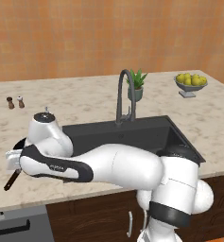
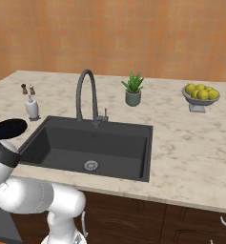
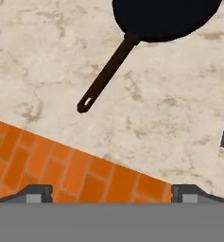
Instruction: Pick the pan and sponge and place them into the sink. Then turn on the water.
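Observation:
The black pan lies on the marble counter left of the sink, and its long dark handle points toward the counter's front edge. Its round body also peeks out behind my arm, with the handle end showing below my hand. My gripper hovers above the counter edge near the handle's tip, open with nothing between its fingertips. The hand sits at the far left. The grey gooseneck faucet stands behind the basin. The sponge is out of view.
A white soap dispenser and two small shakers stand at the back left. A potted plant and a bowl of lemons sit to the right. Orange tiled floor lies beyond the counter edge.

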